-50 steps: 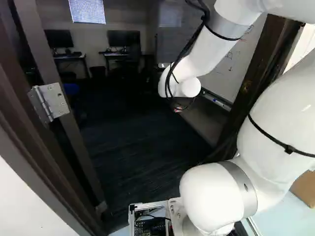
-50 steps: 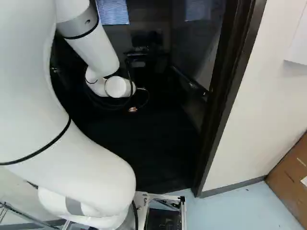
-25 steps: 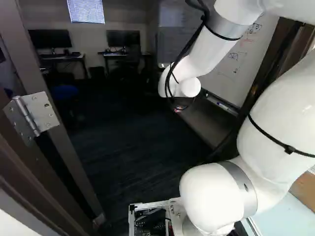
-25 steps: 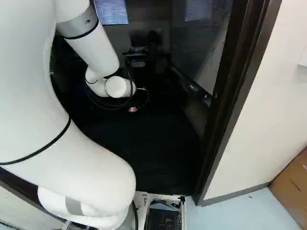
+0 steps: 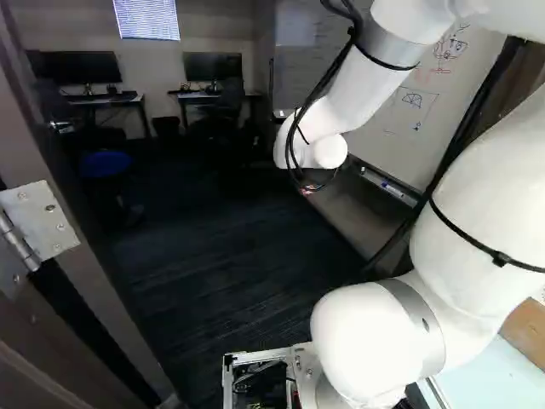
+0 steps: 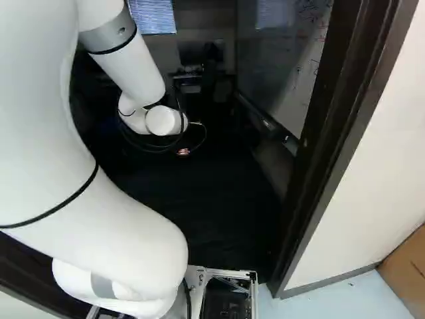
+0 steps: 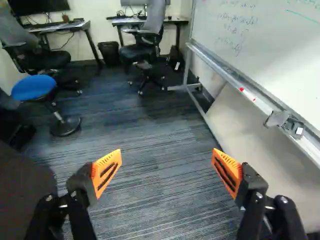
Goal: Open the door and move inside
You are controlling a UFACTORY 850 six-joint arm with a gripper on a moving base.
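The gripper [image 5: 308,189] hangs ahead of the arm inside the room, mostly hidden by wrist and cables; its orange also shows near the middle of the right base view. In the wrist view the gripper [image 7: 166,167] stands wide open over dark carpet, nothing between its fingers. The doorway is open. A metal hinge [image 5: 38,223] joins the brown door edge [image 5: 94,281] to the frame at the left of the left base view. The right door post [image 6: 330,139] stands right of the arm. A dark panel [image 7: 22,195], perhaps the door, is beside one finger.
Inside stand a blue stool [image 7: 35,88], an office chair [image 7: 145,42], desks with monitors [image 5: 83,68] and a bin [image 7: 109,52]. A wheeled whiteboard [image 7: 265,47] lines the right side. Outside, a cardboard box [image 6: 406,260] stands by the white wall [image 6: 372,193].
The base has moved forward, into the doorway: hinge and left frame slide outward and down, the right post slides outward, and more whiteboard shows. The arm holds its pose.
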